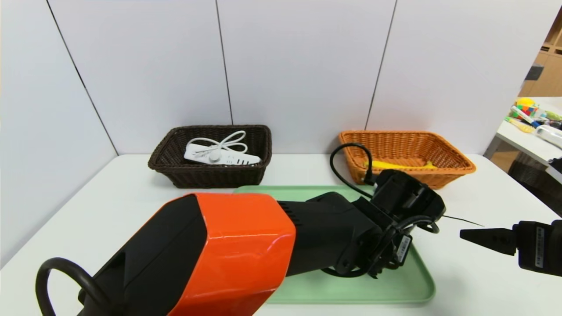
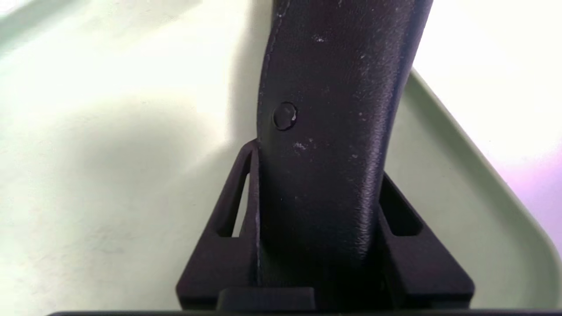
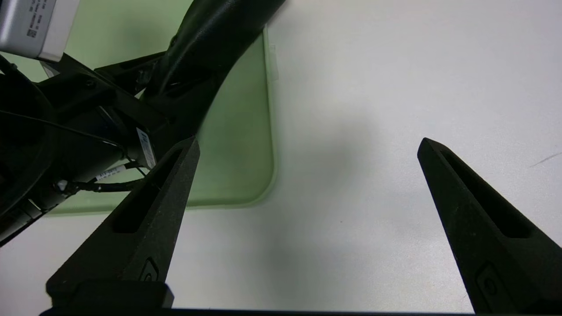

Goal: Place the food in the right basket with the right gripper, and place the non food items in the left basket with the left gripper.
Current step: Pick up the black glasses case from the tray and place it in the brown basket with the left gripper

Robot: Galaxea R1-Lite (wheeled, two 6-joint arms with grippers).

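Note:
A black, grained, curved item [image 2: 333,87] with a small round stud lies on the green tray [image 2: 461,175]. My left gripper [image 2: 318,160] is closing on it, one finger against each side. In the head view my left arm [image 1: 246,245] reaches across the tray [image 1: 395,289] and hides both the gripper and the item. The dark brown left basket [image 1: 175,169] holds a white power strip [image 1: 221,154]. The orange right basket [image 1: 456,164] holds a yellow food item [image 1: 393,165]. My right gripper [image 1: 478,237] [image 3: 307,140] stands open over bare table, right of the tray [image 3: 237,153].
A black cable [image 1: 347,162] loops up from my left wrist in front of the orange basket. A side table [image 1: 531,140] with toys stands far right. White wall panels close off the back and left of the table.

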